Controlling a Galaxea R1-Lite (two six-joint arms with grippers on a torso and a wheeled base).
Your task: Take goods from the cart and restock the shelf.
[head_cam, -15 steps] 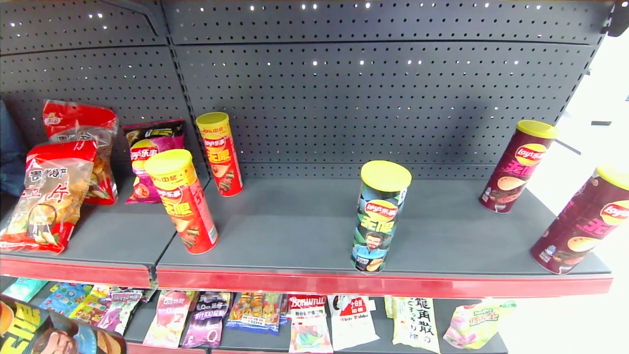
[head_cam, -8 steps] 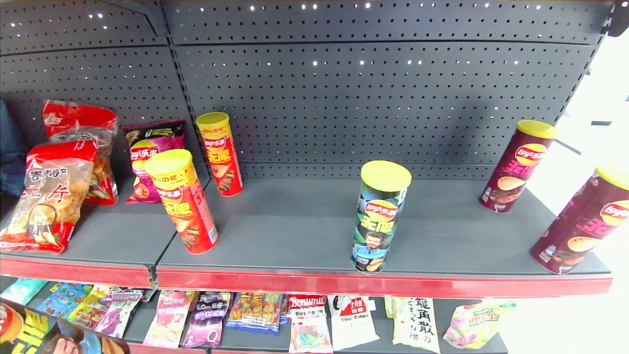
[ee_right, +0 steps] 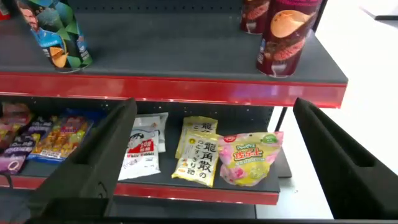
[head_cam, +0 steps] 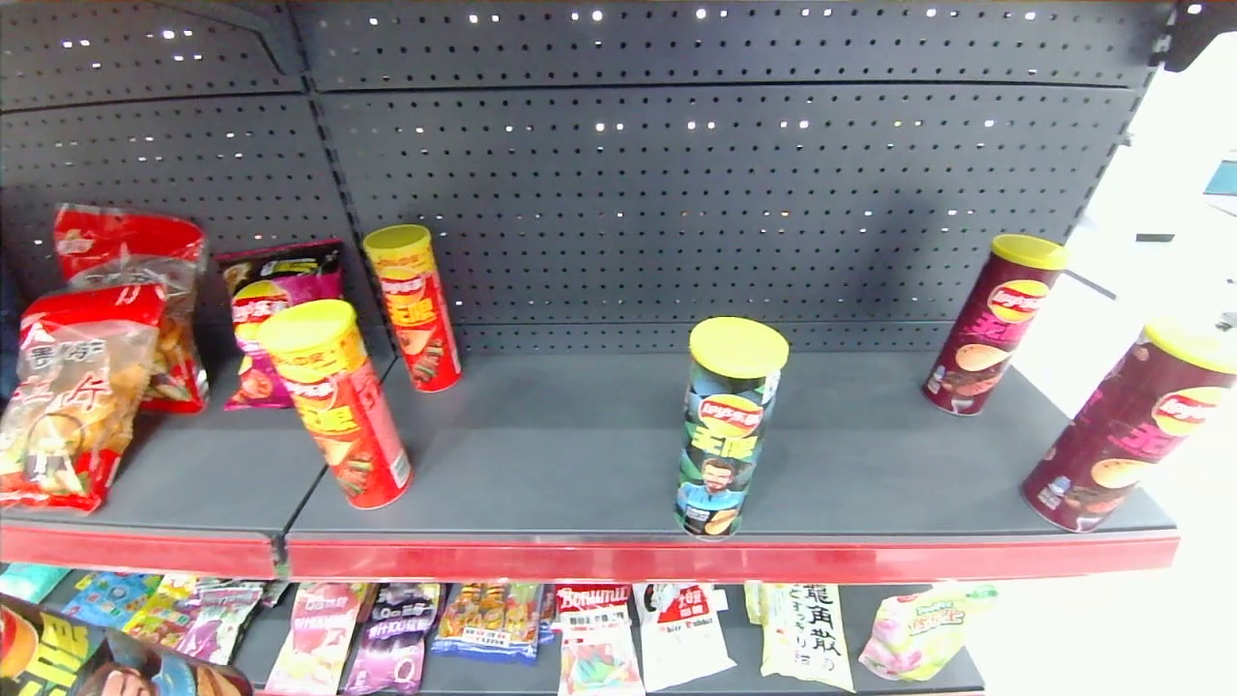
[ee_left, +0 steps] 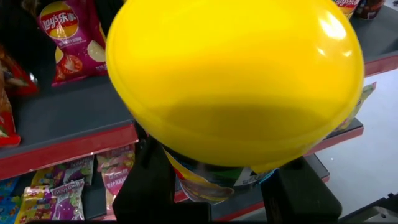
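My left gripper [ee_left: 221, 196] is shut on a chip can with a yellow lid [ee_left: 235, 78]; its dark fingers [ee_left: 146, 190] clamp both sides of the body. In the head view, that can [head_cam: 87, 662] shows at the lower left corner, below the upper shelf [head_cam: 580, 454]. On this shelf stand two red cans [head_cam: 333, 401], a green-black can [head_cam: 727, 425] at the front middle and two maroon cans [head_cam: 1126, 430] at the right. My right gripper [ee_right: 213, 106] is open with nothing in it, low in front of the shelf's right part.
Snack bags [head_cam: 77, 387] lean at the shelf's left end. A red front lip [head_cam: 734, 558] edges the shelf, and a pegboard back wall [head_cam: 676, 213] closes it. Free shelf room lies between the red cans and the green-black can. Small packets [ee_right: 252, 158] fill the lower shelf.
The whole head picture has shifted a little to the left, so the camera moved. The held can stays at the lower left corner. Nothing on the shelf changed.
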